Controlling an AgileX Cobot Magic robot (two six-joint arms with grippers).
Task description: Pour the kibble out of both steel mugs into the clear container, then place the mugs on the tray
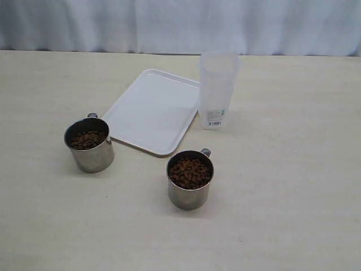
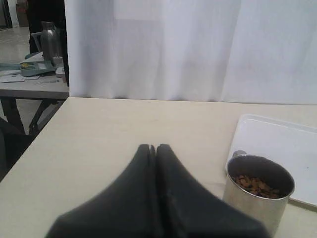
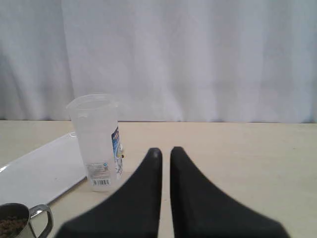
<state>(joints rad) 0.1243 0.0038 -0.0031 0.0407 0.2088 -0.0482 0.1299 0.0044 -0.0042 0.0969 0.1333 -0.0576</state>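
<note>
Exterior view of a pale wooden bench [image 1: 282, 203] with a white curtain [image 1: 169, 22] hanging behind its far edge; neither arm appears in this view. A white tray [image 1: 152, 107] lies flat around the middle of the bench, turned at an angle, with nothing on it. The clear container [image 1: 217, 90] stands upright just beside the tray, on the side toward the right edge of the bench, and looks empty; a small barcode label sits near its base. One steel mug [image 1: 93, 161] stands upright toward the left edge, close to the tray's near corner, with kibble [image 1: 87, 140] covering its bottom. A second steel mug [image 1: 189, 195] stands upright closer to the near edge, just in front of the tray, filled higher with brown pellets [image 1: 190, 173]. Both mugs stand apart from the tray and from each other. From the left wrist camera, the left gripper [image 2: 152, 147] has its dark fingers pressed together, holding nothing, above bare bench, with the first mug and the tray nearby. From the right wrist camera, the right gripper [image 3: 166, 151] has its fingers slightly parted with a thin slit between them, also holding nothing, and the container stands upright beyond it near the tray.
</note>
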